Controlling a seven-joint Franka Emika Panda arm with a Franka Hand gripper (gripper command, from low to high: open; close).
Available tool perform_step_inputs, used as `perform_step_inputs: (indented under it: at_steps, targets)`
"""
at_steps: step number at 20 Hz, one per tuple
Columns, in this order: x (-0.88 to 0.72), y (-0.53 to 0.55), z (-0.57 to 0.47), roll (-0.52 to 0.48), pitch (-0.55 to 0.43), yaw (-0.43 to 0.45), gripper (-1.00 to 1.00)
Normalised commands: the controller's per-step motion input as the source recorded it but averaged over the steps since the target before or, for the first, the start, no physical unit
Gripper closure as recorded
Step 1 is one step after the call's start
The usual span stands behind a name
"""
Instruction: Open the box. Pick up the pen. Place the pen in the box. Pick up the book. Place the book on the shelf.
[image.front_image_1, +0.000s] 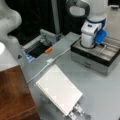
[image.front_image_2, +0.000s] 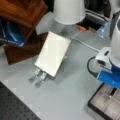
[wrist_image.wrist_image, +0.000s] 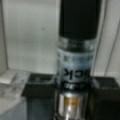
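Observation:
The box (image.front_image_1: 88, 57) stands open at a front view's right, its beige lining (image.front_image_1: 110, 51) exposed. My gripper (image.front_image_1: 91, 45) reaches down into it from above. In the wrist view the gripper (wrist_image.wrist_image: 71, 87) is shut on the pen (wrist_image.wrist_image: 75, 42), a black barrel with a clear and silvery band, held roughly level over the lining between two dark fingers (wrist_image.wrist_image: 37, 86). The white spiral book (image.front_image_1: 58, 88) leans on a slatted metal stand (image.front_image_1: 78, 112), away from the gripper. The brown wooden shelf (image.front_image_1: 13, 95) fills a front view's lower left. The book (image.front_image_2: 52, 53), shelf (image.front_image_2: 17, 53) and box (image.front_image_2: 101, 103) also show in a front view.
A grey tray with a dark hollow (image.front_image_1: 37, 48) and a small orange item (image.front_image_1: 48, 50) lie behind the book. A white cable (image.front_image_1: 41, 71) runs across the table. A white cone-shaped body (image.front_image_2: 68, 10) stands at a front view's top. A black perforated board (image.front_image_2: 12, 108) edges the table.

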Motion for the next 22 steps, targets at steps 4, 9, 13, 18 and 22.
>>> perform_step_inputs:
  at_steps: [4, 9, 13, 18, 22]
  targets:
    - [0.06, 0.25, -0.1, -0.003, -0.037, -0.177, 1.0]
    - [0.02, 0.21, -0.1, -0.034, -0.039, -0.122, 1.0]
    - [-0.01, 0.13, -0.1, -0.074, -0.05, -0.082, 1.0]
    - [-0.01, 0.1, -0.09, -0.098, -0.063, -0.063, 1.0]
    - [0.02, 0.09, -0.13, -0.114, -0.08, -0.037, -1.0]
